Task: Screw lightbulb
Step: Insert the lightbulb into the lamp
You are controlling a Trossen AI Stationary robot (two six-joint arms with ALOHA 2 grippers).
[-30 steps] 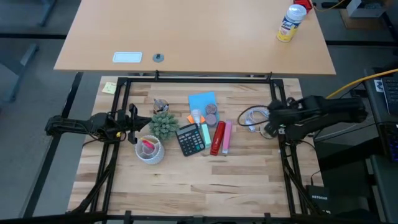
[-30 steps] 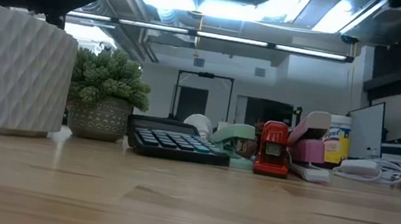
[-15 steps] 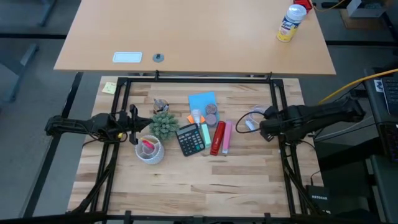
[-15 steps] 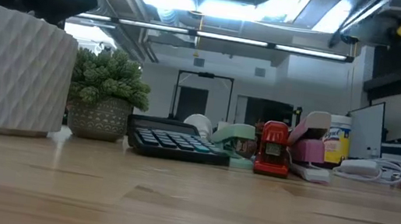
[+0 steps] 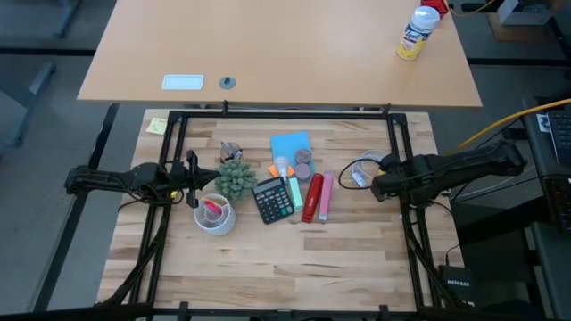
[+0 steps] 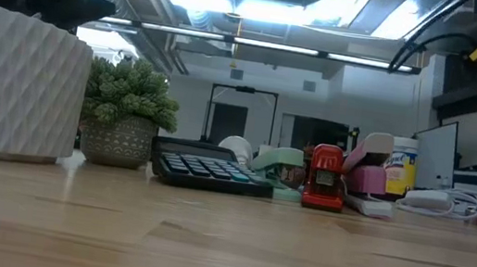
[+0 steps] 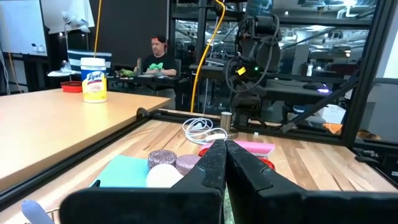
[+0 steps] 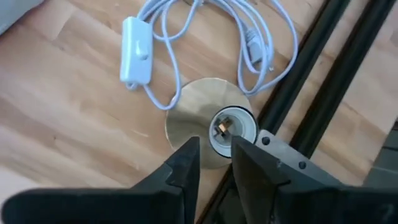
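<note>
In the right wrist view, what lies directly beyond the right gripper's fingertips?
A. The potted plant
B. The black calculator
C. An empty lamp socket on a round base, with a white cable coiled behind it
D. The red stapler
C. The right gripper points straight at the open lamp socket standing on its round base, with the white cable and its switch beyond; no bulb sits in the socket.

We've got two matte black arms here, chunky jointed segments with black cabling trailing off them. The left gripper [image 7: 225, 163] has long, dark, smooth fingers tapering to narrow tips. The right gripper [image 8: 214, 155] has the same black angular fingers. The right arm shows a yellow tag and a small green light.
</note>
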